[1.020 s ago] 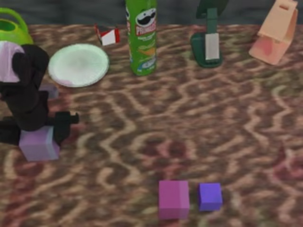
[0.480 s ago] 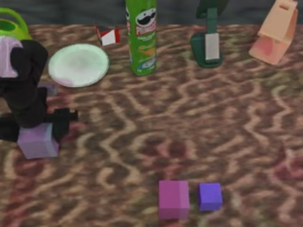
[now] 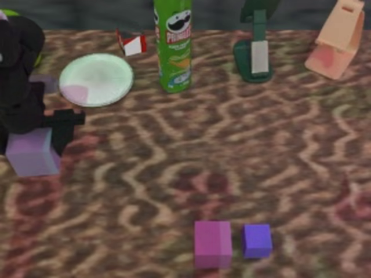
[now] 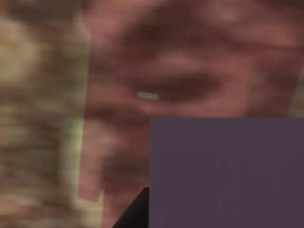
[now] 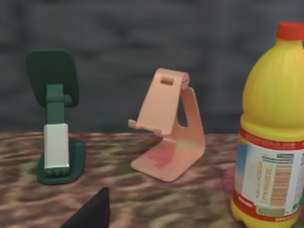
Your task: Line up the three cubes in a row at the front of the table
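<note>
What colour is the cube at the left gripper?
Pale lavender, best seen in the top view, beside the left gripper.

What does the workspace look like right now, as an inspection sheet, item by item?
Surface: table, mottled brown and tan wavy pattern.
Job's things: magenta-pink cube and small violet cube side by side at the front, a small gap between them; large lavender cube at the left edge, not yet in the row.
Clutter: pale green plate, Pringles can, red-and-white box, green phone stand, peach phone stand, yellow bottle.
Grippers: left gripper over the lavender cube, fingers around it; right gripper out of the top view.
Cables: nothing seen.
Surroundings: dark grey backdrop.
</note>
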